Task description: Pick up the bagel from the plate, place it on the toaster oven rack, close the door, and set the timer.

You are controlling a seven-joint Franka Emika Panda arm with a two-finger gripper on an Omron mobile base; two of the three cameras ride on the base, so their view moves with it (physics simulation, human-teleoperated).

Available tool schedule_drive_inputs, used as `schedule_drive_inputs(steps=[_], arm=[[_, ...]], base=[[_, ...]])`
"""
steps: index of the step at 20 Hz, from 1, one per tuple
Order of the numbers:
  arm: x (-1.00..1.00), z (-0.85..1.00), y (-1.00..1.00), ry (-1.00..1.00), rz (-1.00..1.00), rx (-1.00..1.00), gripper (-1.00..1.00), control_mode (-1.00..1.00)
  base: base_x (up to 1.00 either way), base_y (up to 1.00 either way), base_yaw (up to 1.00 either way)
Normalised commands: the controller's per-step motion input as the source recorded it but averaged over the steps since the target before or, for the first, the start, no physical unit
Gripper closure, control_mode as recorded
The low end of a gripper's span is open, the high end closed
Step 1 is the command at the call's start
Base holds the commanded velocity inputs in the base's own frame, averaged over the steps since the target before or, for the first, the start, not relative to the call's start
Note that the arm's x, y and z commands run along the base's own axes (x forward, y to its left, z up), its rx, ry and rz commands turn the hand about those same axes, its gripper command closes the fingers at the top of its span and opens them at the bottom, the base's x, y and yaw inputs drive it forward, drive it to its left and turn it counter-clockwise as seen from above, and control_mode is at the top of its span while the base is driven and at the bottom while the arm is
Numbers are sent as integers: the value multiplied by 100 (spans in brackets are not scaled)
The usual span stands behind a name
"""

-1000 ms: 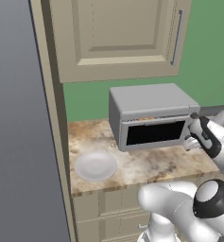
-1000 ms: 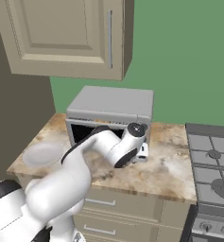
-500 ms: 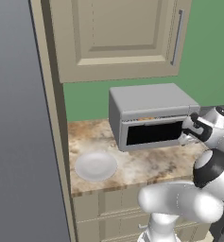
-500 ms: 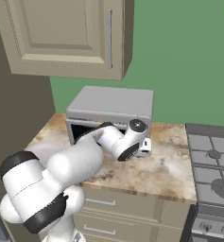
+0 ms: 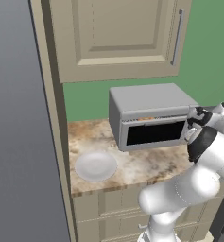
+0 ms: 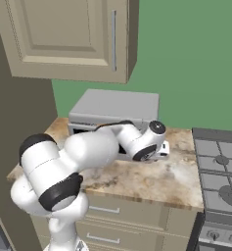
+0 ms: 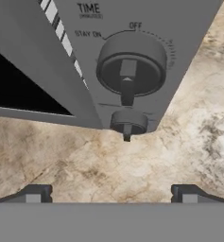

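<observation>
The toaster oven (image 5: 150,103) stands on the counter with its door (image 5: 153,134) shut, dark glass facing me. The bagel and the toaster oven rack are hidden. The round pale plate (image 5: 95,166) lies bare at the oven's left front. My gripper (image 5: 194,123) hovers at the oven's right end, also seen as the gripper (image 6: 162,148) from the other side. In the hand view the gripper (image 7: 111,194) is open and holds nothing. Its fingertips (image 7: 35,194) point at the round timer knob (image 7: 129,67), marked TIME, STAY ON and OFF, a short way off. A smaller knob (image 7: 128,123) sits below it.
A beige wall cabinet (image 5: 118,38) hangs above the oven. A tall grey panel (image 5: 19,123) closes off the left side. A stove (image 6: 220,171) adjoins the speckled counter (image 6: 151,179) on the right. Drawers run below the counter edge.
The hand has risen slightly along the oven's right end while the elbow swung up and around. The jaws stayed open; oven and plate have not moved.
</observation>
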Motion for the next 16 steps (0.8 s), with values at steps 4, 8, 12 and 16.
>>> schedule_drive_inputs(steps=[4,8,12,16], arm=[[11,-12,-11,2,0,0,-100,-100],[0,-16,0,1,0,0,-100,-100],[0,-19,0,1,0,0,-100,-100],[0,-12,0,0,0,0,-100,-100]], base=[[0,0,0],[0,0,0],[0,0,0],[0,0,0]])
